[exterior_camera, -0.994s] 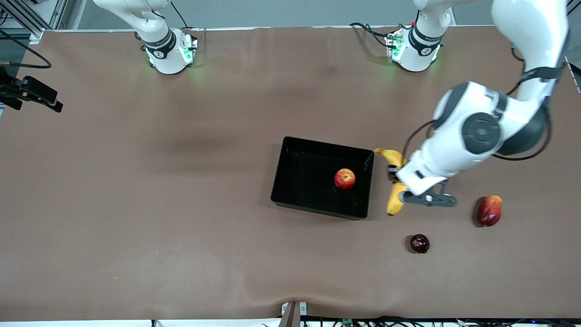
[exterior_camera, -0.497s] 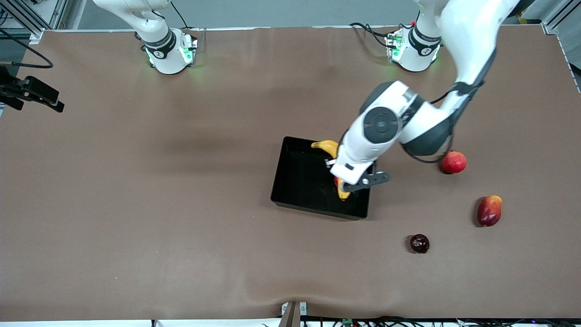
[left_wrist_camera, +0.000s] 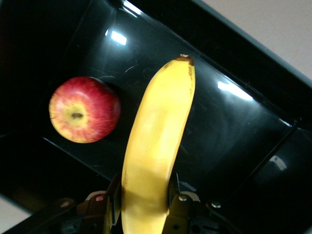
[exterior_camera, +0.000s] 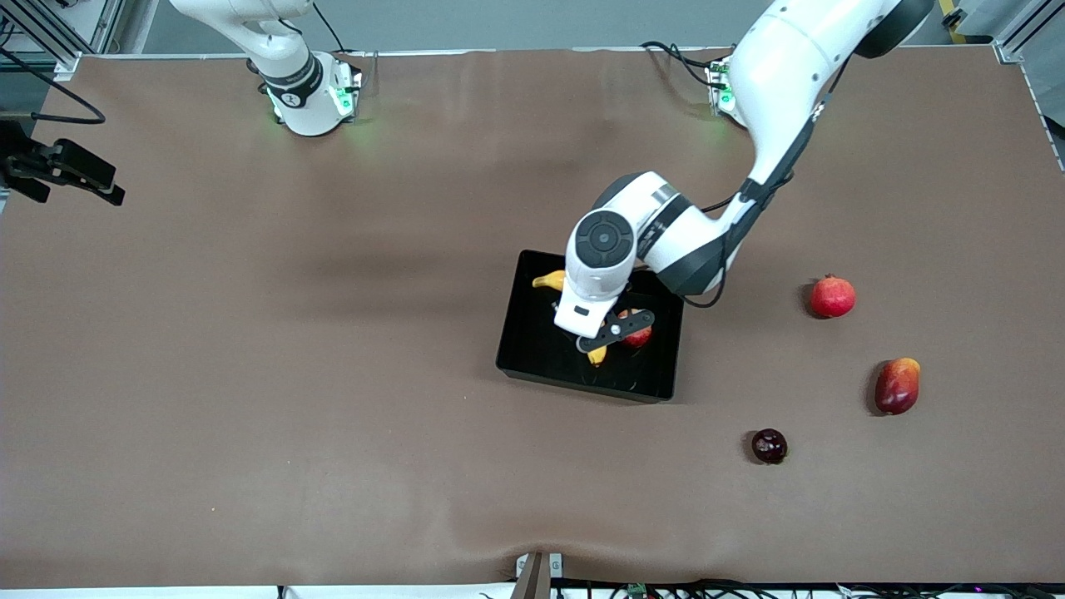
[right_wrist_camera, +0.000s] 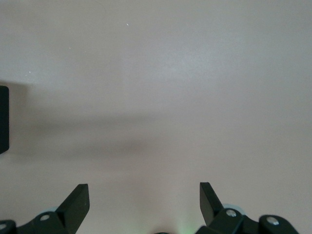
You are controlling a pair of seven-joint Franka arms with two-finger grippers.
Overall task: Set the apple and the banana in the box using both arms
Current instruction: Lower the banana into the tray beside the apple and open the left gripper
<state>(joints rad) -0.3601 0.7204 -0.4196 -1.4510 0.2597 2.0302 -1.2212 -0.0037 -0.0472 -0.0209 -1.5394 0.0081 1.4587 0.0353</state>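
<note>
Clamped on the banana point(left_wrist_camera: 155, 146), the left gripper point(left_wrist_camera: 146, 204) hangs over the black box point(exterior_camera: 532, 333), its fingers point(left_wrist_camera: 176, 202) pressed against the fruit's sides near its middle. In the front view the banana point(exterior_camera: 549, 281) shows at both ends of the wrist, lifted above the box floor, not resting on it. The apple point(left_wrist_camera: 84, 109) lies inside the box, stem dimple up, beside the banana and apart from it; from the front it point(exterior_camera: 641, 335) peeks out just past the left gripper point(exterior_camera: 592, 339). The right gripper point(right_wrist_camera: 144, 202) waits over bare table with its fingers point(right_wrist_camera: 75, 204) spread wide and nothing between them.

Toward the left arm's end of the table lie three other fruits, well apart from the box: a red fruit with a crown tip point(exterior_camera: 833, 297), an oblong red-orange fruit point(exterior_camera: 897, 386), and a small dark fruit point(exterior_camera: 769, 446) nearest the front camera.
</note>
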